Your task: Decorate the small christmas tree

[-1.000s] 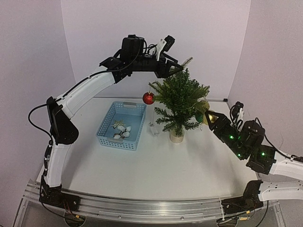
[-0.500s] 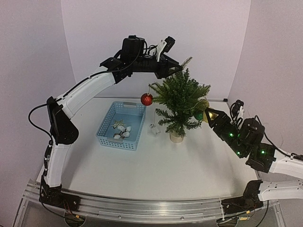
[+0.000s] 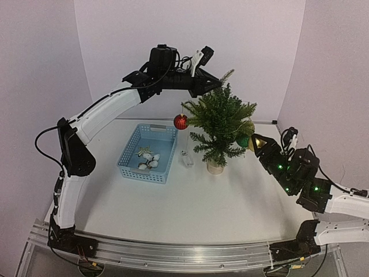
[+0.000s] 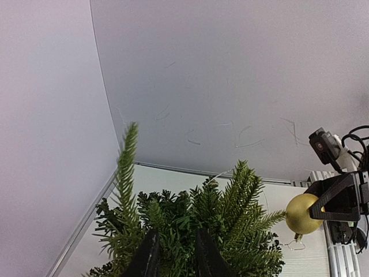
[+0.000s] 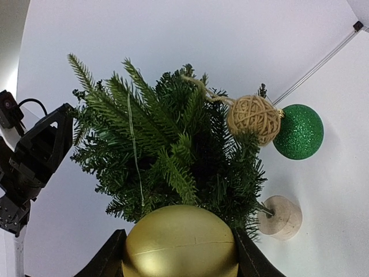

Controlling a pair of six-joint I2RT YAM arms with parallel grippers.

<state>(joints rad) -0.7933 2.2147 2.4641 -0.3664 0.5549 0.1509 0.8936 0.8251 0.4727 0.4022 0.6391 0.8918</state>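
The small christmas tree point(image 3: 220, 118) stands at the back of the table on its pale wooden base point(image 3: 215, 167). A red ball point(image 3: 180, 121) hangs off its left side, and a green ball point(image 5: 298, 131) and a twine ball point(image 5: 252, 118) hang on its right. My left gripper point(image 3: 214, 85) hovers at the treetop. In the left wrist view point(image 4: 177, 231) its jaws stand a narrow gap apart, with only needles behind them. My right gripper point(image 5: 179, 232) is shut on a gold ball point(image 5: 180, 245), held just right of the tree point(image 5: 167, 150).
A blue basket point(image 3: 134, 151) with several white ornaments sits left of the tree. A small clear object point(image 3: 185, 157) hangs between basket and tree base. The back wall is close behind the tree, and the side wall is near the right arm.
The left jaws have drawn closer together above the treetop. The red ball has swung slightly on its branch. The right gripper still holds the gold ball and has barely shifted.
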